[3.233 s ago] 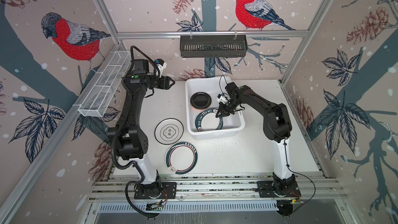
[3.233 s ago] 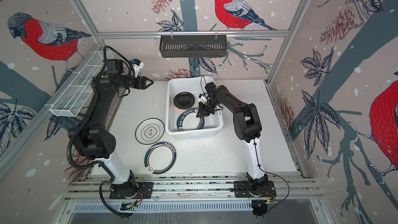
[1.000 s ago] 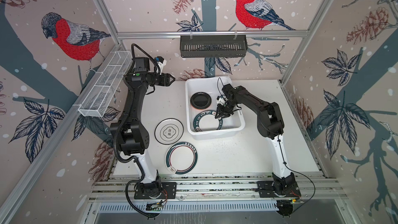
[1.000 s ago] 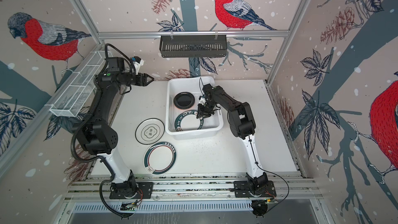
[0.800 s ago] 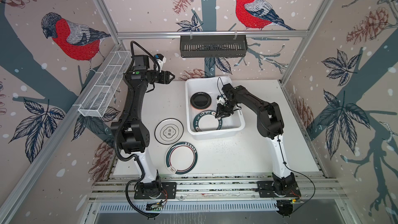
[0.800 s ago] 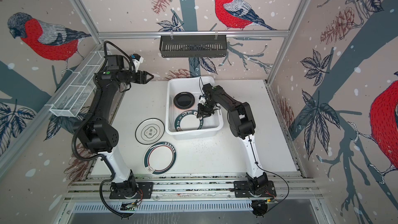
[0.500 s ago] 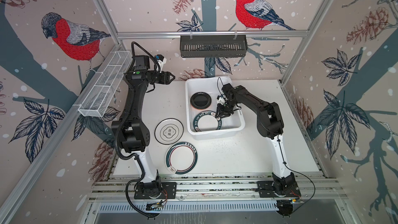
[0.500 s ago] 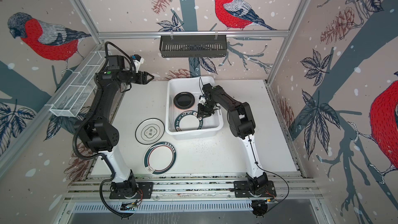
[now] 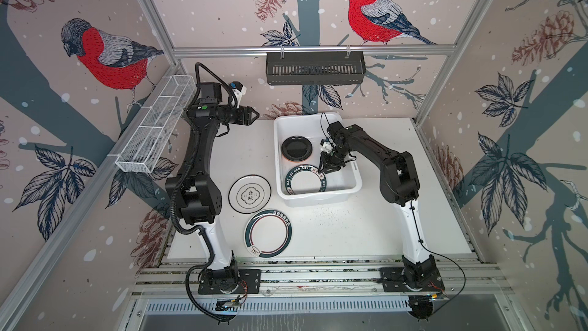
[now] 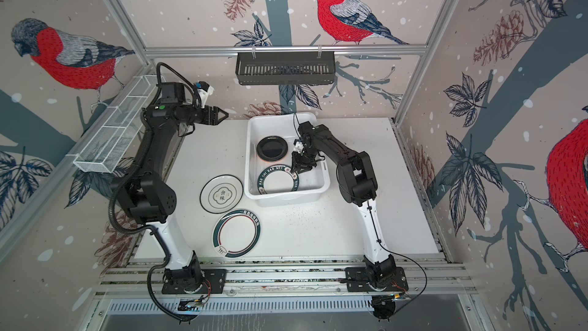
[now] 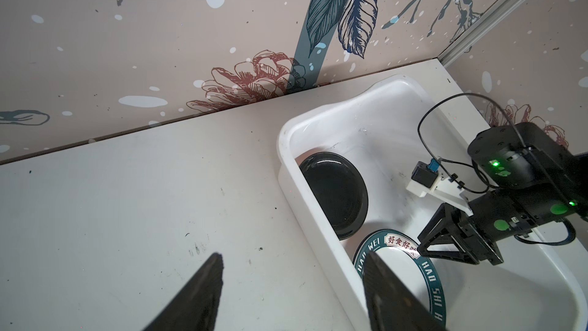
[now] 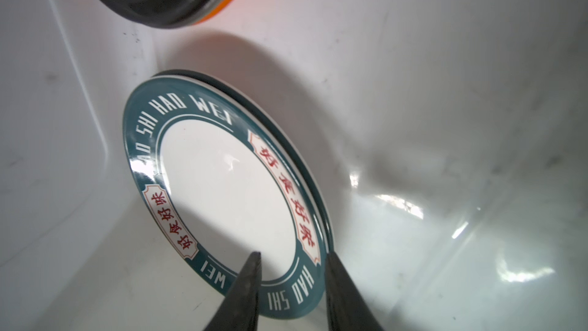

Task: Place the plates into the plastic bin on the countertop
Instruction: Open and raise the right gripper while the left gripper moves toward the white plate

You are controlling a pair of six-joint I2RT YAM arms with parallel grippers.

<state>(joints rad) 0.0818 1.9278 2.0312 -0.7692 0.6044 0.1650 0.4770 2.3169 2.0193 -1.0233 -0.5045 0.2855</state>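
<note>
Overhead look at a white speckled tabletop (image 9: 381,218) with a plastic bin (image 9: 318,198) toward 12 o'clock. Inside the bin, at 7 o'clock, a teal-rimmed lettered plate (image 9: 306,180) lying on a second similar plate (image 12: 245,98); at 11 o'clock, a small black plate (image 9: 296,148) stacked on an orange plate (image 12: 235,1). Right hand (image 9: 324,169) down inside the bin, jaws narrowly parted either side of the teal rim at 1 o'clock; cannot tell whether pinching or merely straddling. Left hand (image 9: 256,115) high at 10 o'clock of the bin, wide open, empty. Outside the bin, at its 8 o'clock, two more flat on the tabletop: a black-rimmed white plate (image 9: 250,193) and a green-rimmed plate (image 9: 268,233). Likely stiff, glossy, slippery and chippable; best pinched at the raised rim and set down gently. Lower plate of each stack mostly hidden, so total count uncertain.
</note>
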